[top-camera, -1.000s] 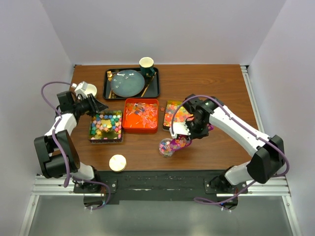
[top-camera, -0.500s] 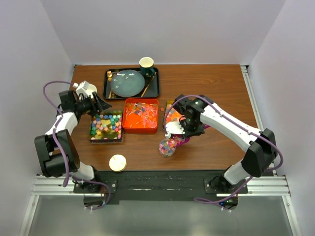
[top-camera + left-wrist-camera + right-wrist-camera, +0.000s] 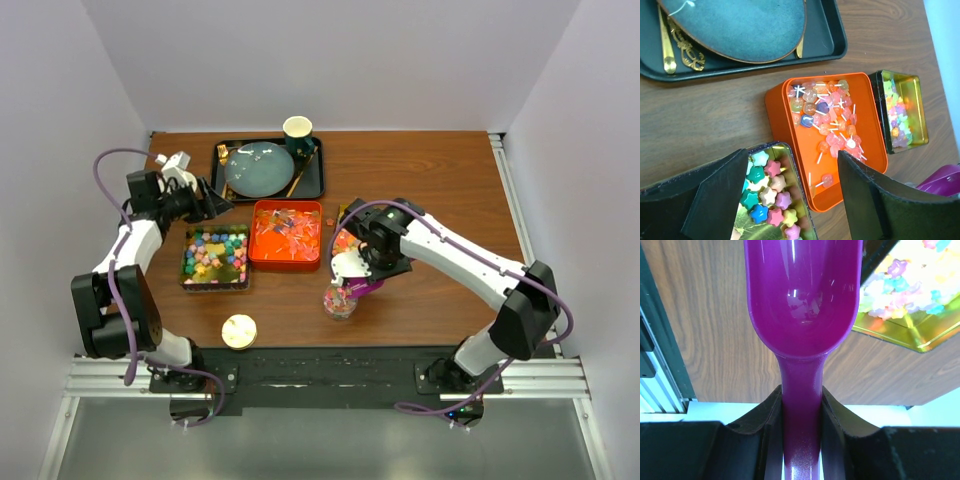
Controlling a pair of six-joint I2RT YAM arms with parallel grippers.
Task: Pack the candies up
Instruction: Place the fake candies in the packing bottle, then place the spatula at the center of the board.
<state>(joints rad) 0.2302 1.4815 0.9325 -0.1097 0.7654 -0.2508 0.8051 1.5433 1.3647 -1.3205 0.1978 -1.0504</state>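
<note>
Left pincer (image 3: 205,203) first: jaws stand wide with nothing between them, where a second ago they were close together. The arm has also drawn back from over the star-candy tin (image 3: 214,288) toward the black tray (image 3: 222,192), which now lies just beyond the fingertips. Left wrist view agrees: both fingers (image 3: 715,200) spread, the gap bare. Under that gap sits the orange tin (image 3: 867,140) with its stick-mounted candies (image 3: 825,120). Star candies (image 3: 767,200) show beside the inner edge of the one finger. No candy hangs on either pad, so I judge this arm idle for the moment and free to pick.

Right pincer (image 3: 352,272): closed on the handle of the purple scoop (image 3: 801,405), fingers snug on both sides. Over the last second it has turned a little but stayed close to the jar (image 3: 338,304), which now stands just below the scoop's tip. Scoop bowl in the right wrist view looks empty, only glare inside. Pastel candies (image 3: 895,287) remain in the gold tin, off to the side of the scoop's front. The jar itself is hidden in that view.

Reading: a load has likely gone into the jar, which shows mixed colours inside. All three tins hold plenty, and the gold lid (image 3: 239,331) lies apart, near the arm bases, so packing is only partway along
</note>
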